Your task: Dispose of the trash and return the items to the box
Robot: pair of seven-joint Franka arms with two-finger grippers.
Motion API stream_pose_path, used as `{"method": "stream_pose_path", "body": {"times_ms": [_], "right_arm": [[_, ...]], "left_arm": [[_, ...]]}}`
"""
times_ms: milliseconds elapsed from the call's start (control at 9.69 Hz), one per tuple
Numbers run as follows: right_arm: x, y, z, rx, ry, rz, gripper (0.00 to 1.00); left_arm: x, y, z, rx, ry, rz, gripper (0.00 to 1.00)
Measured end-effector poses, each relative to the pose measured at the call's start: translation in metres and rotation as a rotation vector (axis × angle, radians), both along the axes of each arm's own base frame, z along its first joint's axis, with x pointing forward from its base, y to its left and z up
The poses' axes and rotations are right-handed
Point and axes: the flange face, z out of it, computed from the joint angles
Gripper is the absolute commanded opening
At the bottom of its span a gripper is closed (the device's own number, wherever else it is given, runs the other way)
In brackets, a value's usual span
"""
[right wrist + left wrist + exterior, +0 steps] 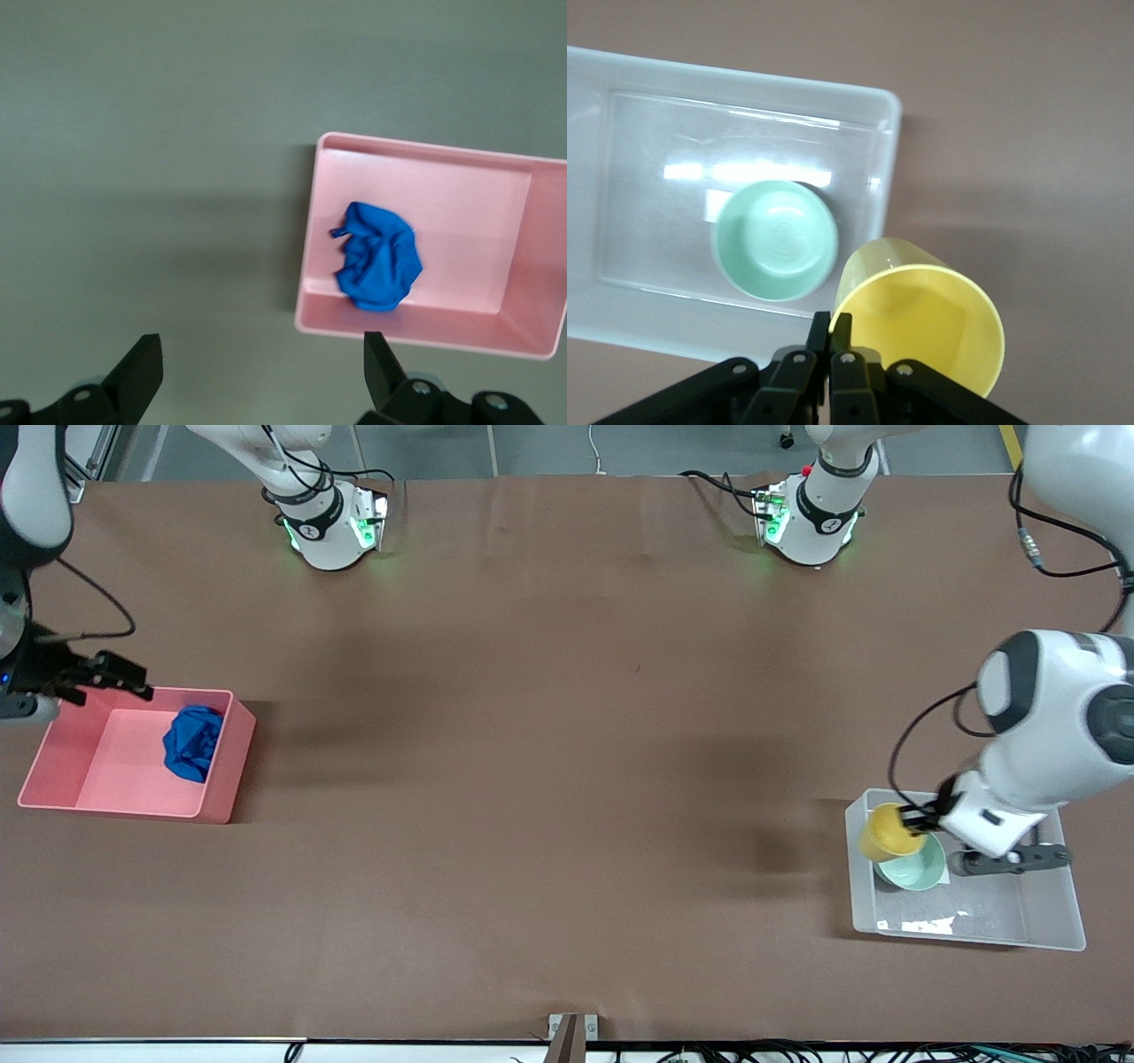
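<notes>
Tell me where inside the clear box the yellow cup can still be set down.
The left gripper holds the yellow cup over the clear box, at its corner. The green bowl crowds that end. The bare floor between the bowl and the box's other end is free.

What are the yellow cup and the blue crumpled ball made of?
The yellow cup looks like smooth, slightly glossy plastic: thin even rim, soft shine. The blue wad in the pink bin seems soft, maybe cloth or a thin glove: matte, full of wrinkles. Hard to be sure.
</notes>
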Motion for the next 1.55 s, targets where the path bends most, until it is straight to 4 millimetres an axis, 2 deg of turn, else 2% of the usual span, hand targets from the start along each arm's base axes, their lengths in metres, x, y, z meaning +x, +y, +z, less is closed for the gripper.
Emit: {"method": "stream_pose_path", "body": {"times_ms": [206, 413, 619, 722, 825, 929, 1032, 1135, 1341, 1548], "right_arm": [[-0.024, 0.026, 0.038, -0.003, -0.014, 0.024, 1.0], [-0.046, 0.039, 0.068, -0.005, -0.029, 0.047, 1.0], [-0.054, 0.048, 0.1, -0.007, -0.052, 0.035, 1.0], [-0.055, 0.056, 0.118, -0.007, -0.073, 0.028, 1.0], [-0.055, 0.064, 0.129, -0.007, -0.085, 0.024, 1.0], [-0.054, 0.07, 0.135, -0.006, -0.091, 0.029, 1.0], [-0.05, 0.074, 0.136, -0.005, -0.093, 0.033, 1.0], [-0.045, 0.076, 0.135, -0.005, -0.093, 0.036, 1.0], [-0.031, 0.076, 0.134, -0.004, -0.084, 0.036, 1.0], [-0.016, 0.076, 0.134, -0.003, -0.064, 0.036, 1.0]], "left_arm": [[0.003, 0.049, -0.015, 0.002, 0.019, -0.061, 0.0], [0.006, 0.076, -0.047, -0.013, 0.034, -0.083, 0.0], [0.01, 0.094, -0.089, -0.038, 0.046, -0.086, 0.0], [0.012, 0.097, -0.105, -0.048, 0.051, -0.092, 0.01], [0.014, 0.097, -0.116, -0.056, 0.056, -0.093, 0.07], [0.015, 0.097, -0.122, -0.061, 0.061, -0.094, 0.29], [0.015, 0.096, -0.126, -0.064, 0.063, -0.094, 0.81], [0.016, 0.096, -0.127, -0.065, 0.061, -0.094, 1.0], [0.022, 0.098, -0.117, -0.061, 0.035, -0.092, 1.0], [0.033, 0.096, -0.08, -0.043, -0.03, -0.099, 1.0]]}}
